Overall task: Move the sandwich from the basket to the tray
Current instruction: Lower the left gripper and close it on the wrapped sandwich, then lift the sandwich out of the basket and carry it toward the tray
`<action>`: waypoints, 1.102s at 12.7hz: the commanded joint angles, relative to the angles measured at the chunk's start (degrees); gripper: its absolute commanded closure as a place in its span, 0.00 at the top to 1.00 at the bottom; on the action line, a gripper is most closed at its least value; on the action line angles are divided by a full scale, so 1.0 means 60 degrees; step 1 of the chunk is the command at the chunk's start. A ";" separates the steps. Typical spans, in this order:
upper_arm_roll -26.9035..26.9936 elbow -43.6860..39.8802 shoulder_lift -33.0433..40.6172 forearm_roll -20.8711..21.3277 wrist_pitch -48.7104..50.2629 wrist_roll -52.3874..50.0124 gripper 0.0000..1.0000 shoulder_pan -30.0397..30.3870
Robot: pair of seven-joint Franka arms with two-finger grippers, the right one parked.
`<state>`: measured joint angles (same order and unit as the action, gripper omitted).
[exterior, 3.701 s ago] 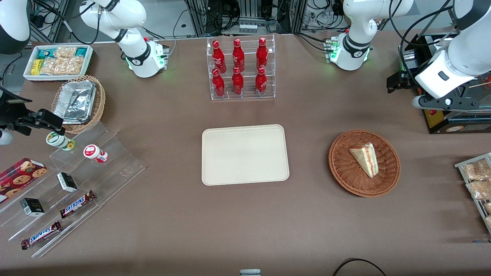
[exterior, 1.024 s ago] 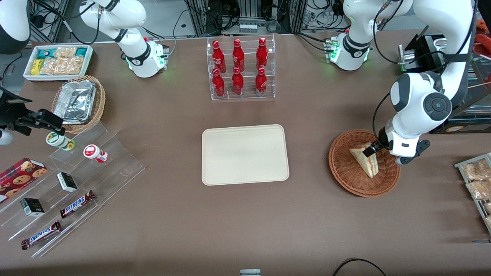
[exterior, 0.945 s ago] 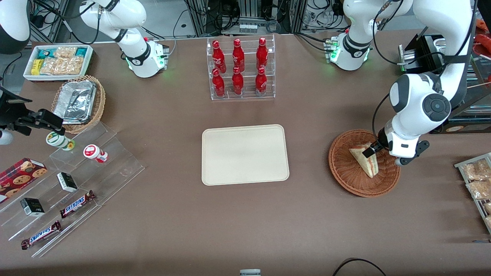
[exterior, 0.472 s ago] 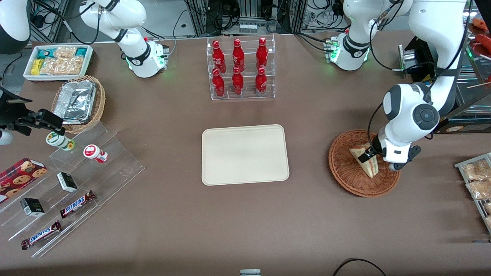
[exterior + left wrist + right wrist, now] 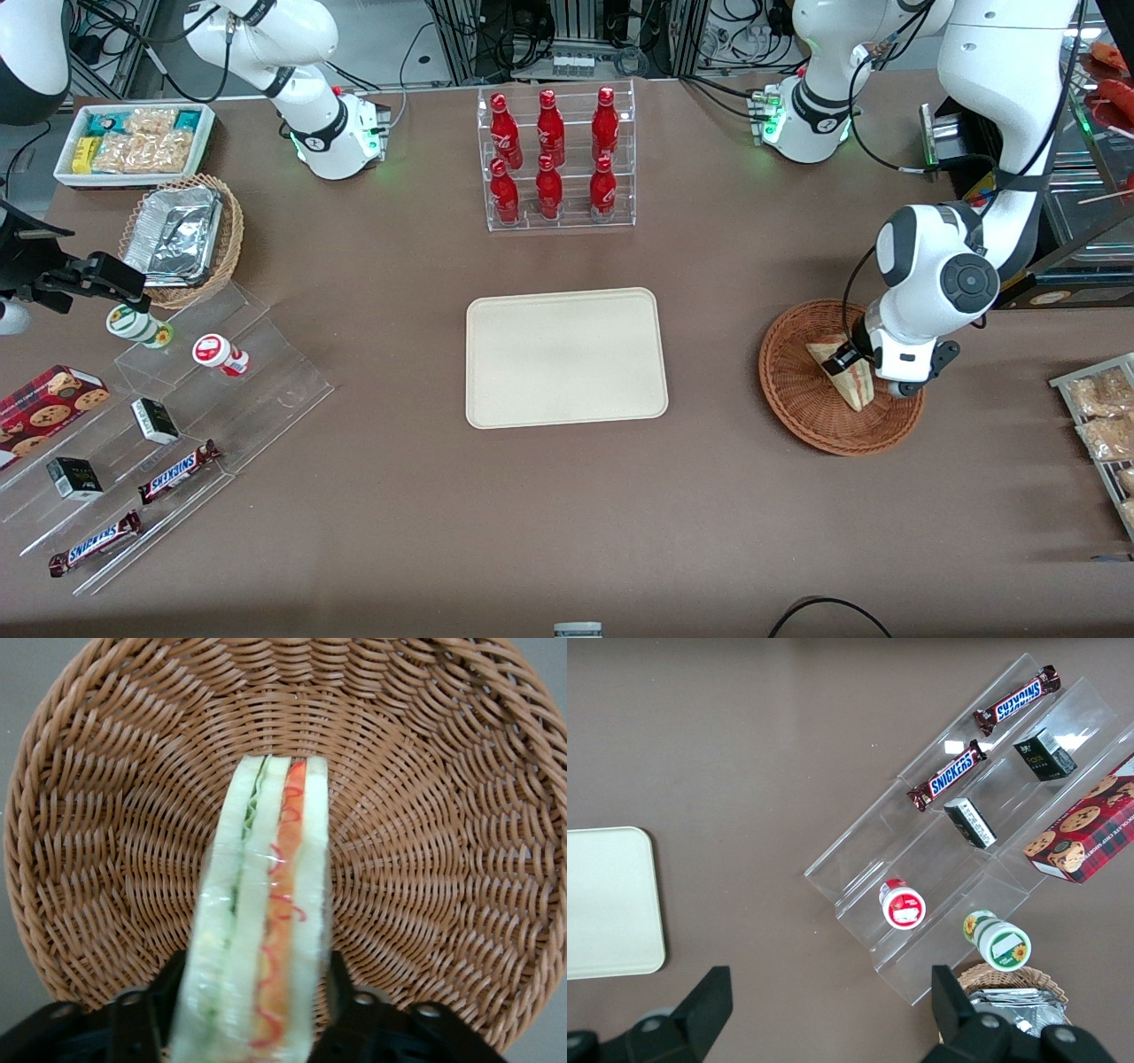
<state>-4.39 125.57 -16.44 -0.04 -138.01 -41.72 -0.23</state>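
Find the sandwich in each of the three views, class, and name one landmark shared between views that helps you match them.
Front view: the sandwich lies in the basket, with the end effector down at it.
Left wrist view: the sandwich stands on edge between the open fingers.
Right wrist view: not in it.
Shared landmark: the basket.

A brown table (image 5: pixel 372 532) with a smooth top fills almost the whole front view. The light on it is even and soft, and the shadows are faint. Above the table's edge farthest from the front camera lies pale grey floor (image 5: pixel 403 44), with metal framing (image 5: pixel 576 31) and loose black cables (image 5: pixel 753 27) on it. At the table's nearest edge a black cable (image 5: pixel 828 611) loops up. A dark-framed stand (image 5: pixel 1059 288) sits at the working arm's end of the table.
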 commanded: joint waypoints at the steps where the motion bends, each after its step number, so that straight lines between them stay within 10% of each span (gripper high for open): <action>1: -0.0001 0.0151 0.0132 0.0110 -0.0026 0.0023 0.00 -0.0049; 14: -0.0308 -0.3245 -0.0290 0.0594 0.3474 0.1680 0.00 -0.2799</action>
<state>-6.85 109.89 -15.36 3.57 -119.04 -31.52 -13.08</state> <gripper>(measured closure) 0.850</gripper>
